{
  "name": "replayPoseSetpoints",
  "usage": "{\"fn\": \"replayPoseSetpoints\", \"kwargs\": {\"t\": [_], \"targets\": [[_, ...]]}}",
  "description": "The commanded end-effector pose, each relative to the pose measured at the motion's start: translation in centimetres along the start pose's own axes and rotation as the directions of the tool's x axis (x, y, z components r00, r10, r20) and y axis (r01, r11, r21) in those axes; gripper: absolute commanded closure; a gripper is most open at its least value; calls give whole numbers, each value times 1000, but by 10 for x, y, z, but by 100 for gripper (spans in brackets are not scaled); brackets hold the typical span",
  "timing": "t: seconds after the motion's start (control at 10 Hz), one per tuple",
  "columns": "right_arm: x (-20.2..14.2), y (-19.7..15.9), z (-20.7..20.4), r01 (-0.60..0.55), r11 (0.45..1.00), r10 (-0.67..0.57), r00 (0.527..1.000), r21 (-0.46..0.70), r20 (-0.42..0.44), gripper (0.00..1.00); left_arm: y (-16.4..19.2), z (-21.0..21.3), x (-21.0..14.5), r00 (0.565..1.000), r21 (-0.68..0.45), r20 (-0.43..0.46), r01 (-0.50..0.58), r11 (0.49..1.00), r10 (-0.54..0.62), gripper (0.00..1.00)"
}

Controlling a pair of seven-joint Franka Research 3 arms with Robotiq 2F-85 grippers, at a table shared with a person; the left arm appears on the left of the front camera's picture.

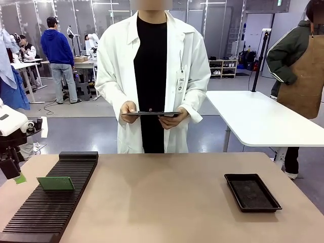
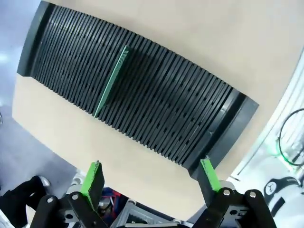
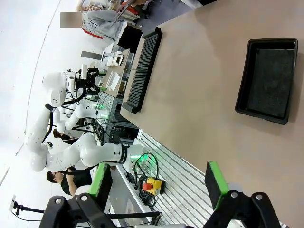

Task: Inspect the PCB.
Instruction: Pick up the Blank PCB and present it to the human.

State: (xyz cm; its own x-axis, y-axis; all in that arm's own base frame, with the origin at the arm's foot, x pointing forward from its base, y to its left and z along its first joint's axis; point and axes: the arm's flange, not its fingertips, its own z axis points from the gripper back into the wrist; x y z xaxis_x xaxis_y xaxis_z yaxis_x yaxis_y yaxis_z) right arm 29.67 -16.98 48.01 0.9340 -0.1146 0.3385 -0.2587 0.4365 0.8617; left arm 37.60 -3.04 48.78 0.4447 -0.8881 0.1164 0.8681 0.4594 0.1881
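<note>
The left claw (image 2: 150, 165) and right claw (image 3: 156, 167) are black and angular, with green pads (image 2: 93, 176) and round screws (image 2: 224, 192) at the knuckles (silvery heads). The person (image 1: 152, 76) wears a white lab coat over a black top, with a badge (image 1: 180, 83) on the chest.

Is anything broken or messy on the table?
Nothing stands out. The PCB stands on edge in the black slotted rack, and the black tray lies flat on the table. No spills or damage show.

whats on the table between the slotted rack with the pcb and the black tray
Nothing. In the front view, bare tan tabletop runs from the black slotted rack, where the PCB stands, across to the black tray.
</note>
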Motion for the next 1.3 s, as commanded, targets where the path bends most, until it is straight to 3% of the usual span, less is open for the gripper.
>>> {"fn": "replayPoseSetpoints", "kwargs": {"t": [0.0, 0.1, 0.2, 0.3, 0.5, 0.8, 1.1, 1.2], "targets": [[-1, 0, 1, -17, 1000, 17, 1000, 8, -1, 0, -1, -1, 0, 1000, -2, 0, 0, 1000, 0, 0], [-1, 0, 1, -17, 1000, 17, 1000, 8, -1, 0, 0, -13, -5, 974, 30, 68, 214, 976, -215, 0], [-1, 0, 1, -17, 1000, 17, 1000, 8, -1, 0, 2, -26, -7, 954, 133, 62, 283, 950, -293, 0], [-1, 0, 1, -17, 1000, 17, 1000, 8, -1, 0, 6, -37, -7, 938, 153, 78, 322, 934, -337, 0], [-1, 0, 1, -17, 1000, 17, 1000, 8, -1, 0, 17, -56, 0, 950, 168, 15, 306, 937, -313, 0], [-1, 0, 1, -17, 1000, 17, 1000, 8, -1, 0, 31, -76, 3, 918, 171, 3, 391, 904, -398, 0], [-1, 0, 1, -17, 1000, 17, 1000, 8, -1, 0, 45, -97, 3, 907, 113, 25, 415, 903, -420, 0], [-1, 0, 1, -17, 1000, 17, 1000, 8, -1, 0, 50, -102, 2, 909, 114, -10, 414, 903, -416, 0]]}}
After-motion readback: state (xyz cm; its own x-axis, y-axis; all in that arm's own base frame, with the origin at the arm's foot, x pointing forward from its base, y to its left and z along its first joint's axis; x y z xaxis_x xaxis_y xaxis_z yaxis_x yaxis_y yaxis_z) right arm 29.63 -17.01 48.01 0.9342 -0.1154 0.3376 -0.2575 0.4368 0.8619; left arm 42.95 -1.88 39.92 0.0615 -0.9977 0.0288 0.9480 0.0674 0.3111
